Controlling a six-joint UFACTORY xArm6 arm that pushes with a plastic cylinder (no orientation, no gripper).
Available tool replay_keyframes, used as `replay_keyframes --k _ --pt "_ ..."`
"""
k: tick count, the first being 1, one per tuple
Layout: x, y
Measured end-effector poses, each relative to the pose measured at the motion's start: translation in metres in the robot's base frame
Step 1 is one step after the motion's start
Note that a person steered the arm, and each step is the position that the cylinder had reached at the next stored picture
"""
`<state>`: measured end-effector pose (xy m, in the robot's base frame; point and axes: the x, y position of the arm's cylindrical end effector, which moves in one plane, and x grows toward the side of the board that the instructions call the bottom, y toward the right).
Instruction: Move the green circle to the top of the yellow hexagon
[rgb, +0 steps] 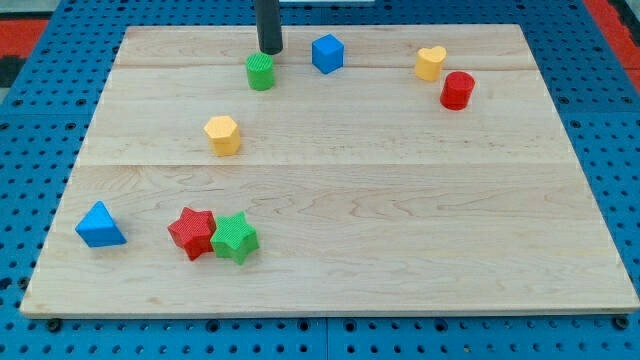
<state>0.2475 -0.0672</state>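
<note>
My tip (270, 50): bare rod end, nothing to grasp with, just at 12 o'clock of the green circle (260, 72)
Green circle: at 1 o'clock of the yellow hexagon (222, 134), apart, bare board (400, 220) between
Nearby: blue cube (327, 53) at 3 o'clock of my tip
Far off: yellow heart (430, 63), red cylinder (457, 90), blue triangle (100, 226), red star (192, 233) touching green star (236, 238)

On the wooden surface (400, 240), a blue cube (327, 53) sits at 12 o'clock; yellow heart (430, 63) and red cylinder (457, 90) at 1; blue triangle (100, 226) at 8; red star (192, 233) touching green star (235, 238) at 7.
</note>
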Motion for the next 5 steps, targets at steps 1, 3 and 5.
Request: replay_keyframes --k 1,3,5 --pt "0.02 0.002" --pt "0.043 -0.024" --pt "0.09 -0.201"
